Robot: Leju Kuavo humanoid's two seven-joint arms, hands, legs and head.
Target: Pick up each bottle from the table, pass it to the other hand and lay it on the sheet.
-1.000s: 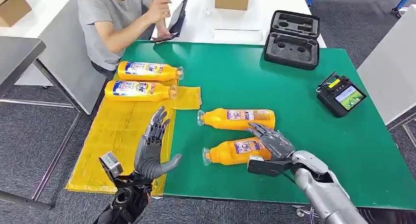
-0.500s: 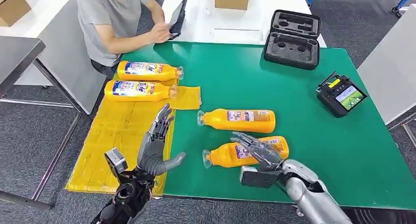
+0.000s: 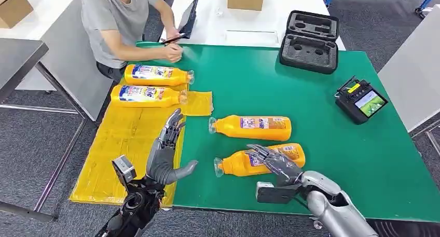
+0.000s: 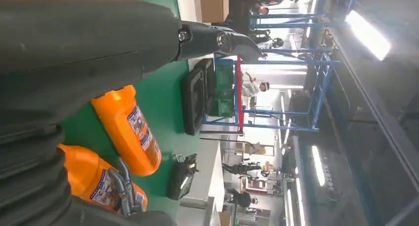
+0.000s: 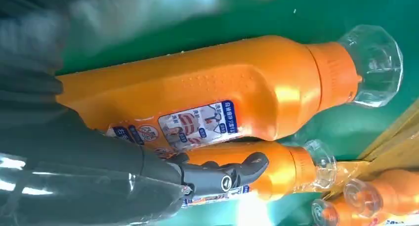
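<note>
Two bottles (image 3: 150, 85) lie on the sheet (image 3: 124, 143); a third bottle (image 3: 251, 127) lies beyond the right hand's fingers (image 3: 264, 154).

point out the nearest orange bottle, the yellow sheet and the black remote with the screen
nearest orange bottle (image 3: 234, 164), head view, on its bare orange shoulder near the clear cap
yellow sheet (image 3: 124, 138), head view, on a bare stretch of its middle
black remote (image 3: 360, 100), head view, on its body beside the lit screen

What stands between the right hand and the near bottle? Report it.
Nothing visible. The right hand has its fingers over the near bottle, which lies apart from the far bottle.
</note>
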